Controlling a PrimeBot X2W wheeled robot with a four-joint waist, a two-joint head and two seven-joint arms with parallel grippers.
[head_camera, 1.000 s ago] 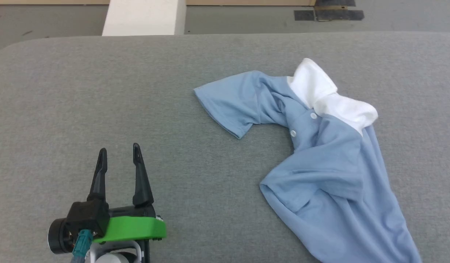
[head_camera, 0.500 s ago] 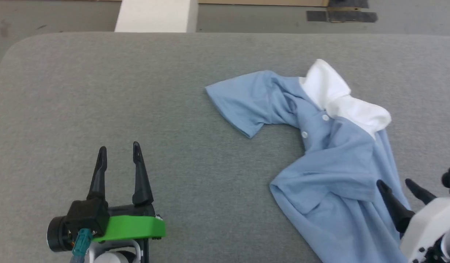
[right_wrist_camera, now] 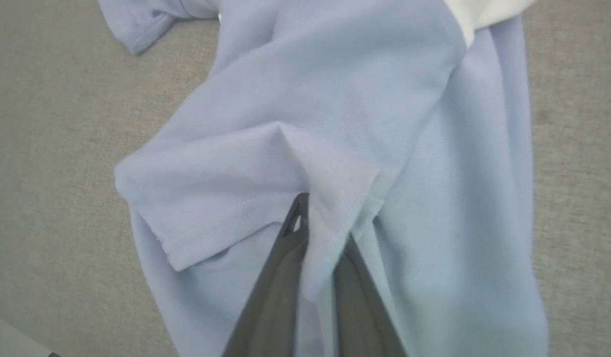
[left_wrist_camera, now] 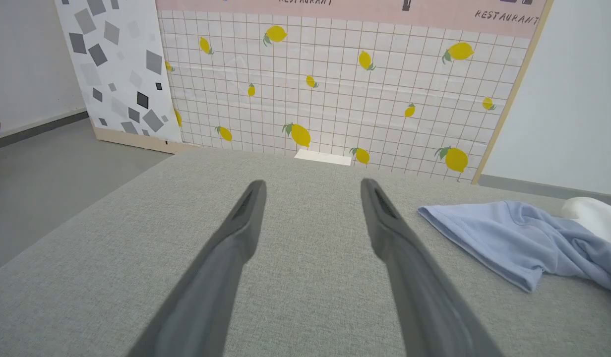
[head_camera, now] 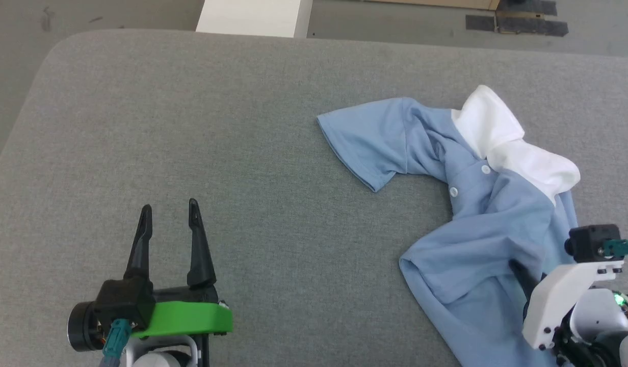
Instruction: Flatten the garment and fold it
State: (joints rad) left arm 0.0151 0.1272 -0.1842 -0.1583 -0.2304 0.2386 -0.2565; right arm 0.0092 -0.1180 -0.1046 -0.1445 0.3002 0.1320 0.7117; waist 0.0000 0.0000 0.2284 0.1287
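Note:
The garment [head_camera: 477,229], a light blue polo shirt with a white collar [head_camera: 513,148] and small white buttons, lies crumpled on the right half of the grey table [head_camera: 242,127]. One sleeve [head_camera: 367,145] spreads flat toward the middle. My right gripper [right_wrist_camera: 318,223] is shut on a fold of the garment [right_wrist_camera: 305,124] at a sleeve hem, cloth pinched between its two fingers; in the head view it sits at the lower right [head_camera: 518,267]. My left gripper [head_camera: 168,216] stands open above bare table at the lower left, well away from the garment [left_wrist_camera: 514,243].
The table's rounded far-left corner [head_camera: 54,46] and far edge border grey floor. A white block [head_camera: 253,18] stands beyond the far edge. A lemon-patterned tiled panel [left_wrist_camera: 335,84] stands behind the table in the left wrist view.
The right gripper came in from the lower right, reached the garment with open fingers and shut on a fold. The head camera shifted, so the scene slid right. The left gripper stayed put.

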